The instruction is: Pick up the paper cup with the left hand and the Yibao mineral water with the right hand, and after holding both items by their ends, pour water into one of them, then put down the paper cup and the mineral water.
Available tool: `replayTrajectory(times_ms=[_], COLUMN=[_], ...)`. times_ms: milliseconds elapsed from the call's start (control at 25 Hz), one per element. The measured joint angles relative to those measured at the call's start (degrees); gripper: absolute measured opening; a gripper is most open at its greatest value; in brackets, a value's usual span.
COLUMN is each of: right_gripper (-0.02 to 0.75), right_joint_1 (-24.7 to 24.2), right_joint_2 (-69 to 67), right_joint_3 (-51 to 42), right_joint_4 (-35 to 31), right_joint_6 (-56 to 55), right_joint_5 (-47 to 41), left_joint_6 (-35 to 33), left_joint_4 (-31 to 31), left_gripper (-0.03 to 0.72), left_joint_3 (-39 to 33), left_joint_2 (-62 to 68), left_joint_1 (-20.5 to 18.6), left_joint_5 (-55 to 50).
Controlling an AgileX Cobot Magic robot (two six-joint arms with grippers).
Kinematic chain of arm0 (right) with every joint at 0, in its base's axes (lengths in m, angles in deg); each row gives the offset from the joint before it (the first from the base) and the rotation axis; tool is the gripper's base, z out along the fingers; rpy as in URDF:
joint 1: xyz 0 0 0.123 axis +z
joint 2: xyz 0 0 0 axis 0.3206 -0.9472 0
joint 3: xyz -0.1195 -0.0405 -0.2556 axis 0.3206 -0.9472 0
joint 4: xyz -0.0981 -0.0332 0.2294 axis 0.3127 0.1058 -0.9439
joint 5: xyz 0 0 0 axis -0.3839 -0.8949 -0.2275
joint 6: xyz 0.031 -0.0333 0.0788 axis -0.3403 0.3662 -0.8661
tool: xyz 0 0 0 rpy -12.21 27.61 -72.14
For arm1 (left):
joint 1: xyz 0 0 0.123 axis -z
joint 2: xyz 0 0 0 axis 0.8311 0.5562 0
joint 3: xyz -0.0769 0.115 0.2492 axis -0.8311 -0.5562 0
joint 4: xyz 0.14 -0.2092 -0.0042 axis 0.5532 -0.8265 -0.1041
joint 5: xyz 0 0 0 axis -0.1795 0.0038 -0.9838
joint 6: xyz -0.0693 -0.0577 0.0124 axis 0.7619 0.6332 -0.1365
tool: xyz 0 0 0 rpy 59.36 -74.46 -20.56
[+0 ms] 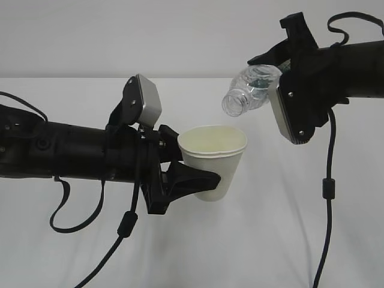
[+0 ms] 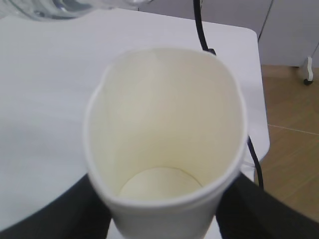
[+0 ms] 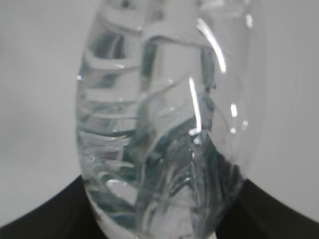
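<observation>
Bottle mouth of the Yibao mineral water (image 1: pixel 251 91), clamped in the right hand (image 1: pixel 282 81), lies at about 1 o'clock above the paper cup (image 1: pixel 213 161), long axis tilting toward 8 o'clock; left hand (image 1: pixel 180 180) grips the cup upright

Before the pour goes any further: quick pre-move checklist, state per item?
1. Left gripper clamped on the paper cup: ok.
2. Cup upright, mouth open: ok.
3. Right gripper holding the Yibao mineral water: ok.
4. Bottle mouth tilted down toward the cup: ok.
5. Bottle mouth over the rim: cannot tell; exterior view puts it up and right of the rim.
6. Water in the cup: not ok, left wrist view shows a dry bottom.
</observation>
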Motion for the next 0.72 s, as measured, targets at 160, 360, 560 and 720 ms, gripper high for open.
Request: replayTrajectory(times_ms=[160,360,560,720], right_gripper=[0.426,0.426,0.426,0.425], right_joint_1=[0.00,0.00,0.00,0.00], right_joint_2=[0.00,0.00,0.00,0.00], right_joint_3=[0.00,0.22,0.22,0.22], right_joint_4=[0.47,0.64,0.73,0.85], right_joint_6=[0.00,0.10,0.10,0.10], right_joint_5=[0.00,0.12,0.12,0.12], left_joint_6=[0.00,0.00,0.00,0.00], left_joint_4=[0.00,0.00,0.00,0.00], left_gripper=[0.421,0.421,0.421,0.419], left_joint_3=[0.00,0.00,0.00,0.00], left_joint_2=[0.00,0.00,0.00,0.00], left_joint_1=[0.00,0.00,0.00,0.00], left_joint_5=[-0.10,-0.10,-0.10,-0.14])
